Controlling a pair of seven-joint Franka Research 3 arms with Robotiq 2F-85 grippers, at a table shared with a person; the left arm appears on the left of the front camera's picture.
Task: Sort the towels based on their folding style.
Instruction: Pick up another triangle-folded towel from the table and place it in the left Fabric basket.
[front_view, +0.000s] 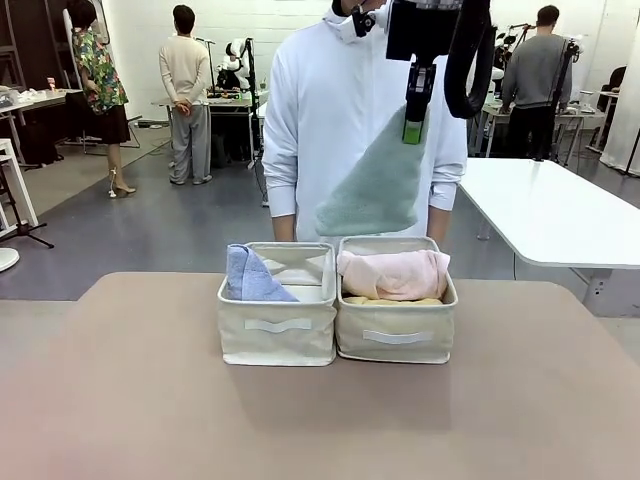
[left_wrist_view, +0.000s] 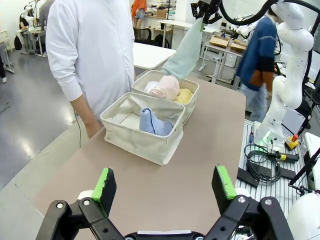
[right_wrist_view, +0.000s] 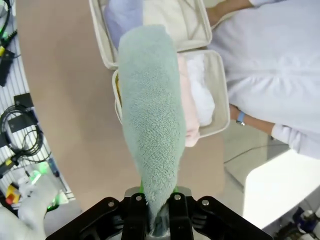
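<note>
The right claw (front_view: 413, 132) sits near the top of the front frame, right of centre, its fingers pinched together on a corner of the grey-green towel (front_view: 375, 190), which hangs down in a limp triangle in front of the person's white top (front_view: 320, 110). From its own wrist camera the same claw (right_wrist_view: 159, 220) is at the bottom edge, clamped on the towel (right_wrist_view: 150, 125), and the cloth stretches up the middle of the frame over the bins.

The left claw (left_wrist_view: 167, 185) is at the bottom of its wrist view, green pads (left_wrist_view: 103, 181) wide apart and holding nothing, above bare counter (left_wrist_view: 165, 185).

Two beige bins stand side by side at the centre of the front frame, touching. The left bin (front_view: 278, 335) holds the blue towel (front_view: 250, 278), a folded triangle leaning in its left corner. The right bin (front_view: 396, 338) holds the pink towel (front_view: 393, 274), rolled, lying over a yellow one (front_view: 392, 300) (a white roll (left_wrist_view: 151, 87) beside the pink shows from the left wrist).

The person stands at the far edge of the counter (front_view: 120, 400), directly behind the bins. Beyond is a grey floor, a white table at the right, and other people at benches.
</note>
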